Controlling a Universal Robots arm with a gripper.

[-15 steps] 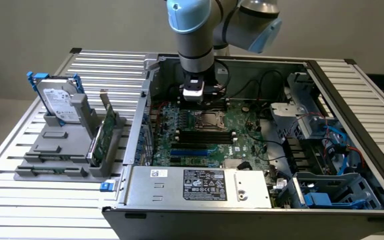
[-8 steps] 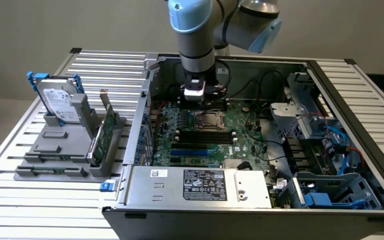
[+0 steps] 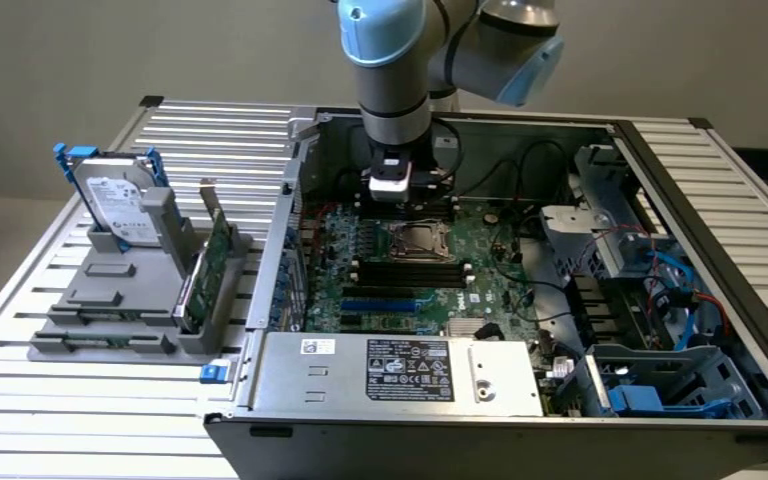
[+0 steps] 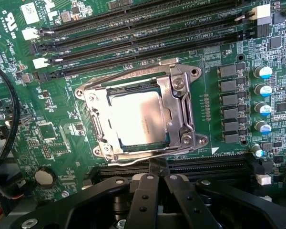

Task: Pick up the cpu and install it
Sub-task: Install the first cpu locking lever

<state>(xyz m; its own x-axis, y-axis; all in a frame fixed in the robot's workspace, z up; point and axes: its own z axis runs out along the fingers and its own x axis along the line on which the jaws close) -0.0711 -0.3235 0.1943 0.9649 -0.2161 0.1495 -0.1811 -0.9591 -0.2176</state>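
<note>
The cpu (image 4: 136, 118), a flat square chip with a shiny silver top, lies inside the square metal-framed socket (image 4: 181, 112) on the green motherboard (image 4: 62, 119). My gripper (image 4: 157, 164) hovers just off one edge of the socket, its black fingers shut together with nothing between them. In the exterior view the gripper (image 3: 391, 203) hangs low inside the open computer case, just behind the socket (image 3: 419, 239).
Long black memory slots (image 4: 148, 33) run beside the socket and a row of capacitors (image 4: 263, 90) stands past it. A black cable (image 4: 12, 119) loops nearby. Case walls (image 3: 284, 230) enclose the board. Outside, a hard drive (image 3: 117, 205) stands in a grey rack.
</note>
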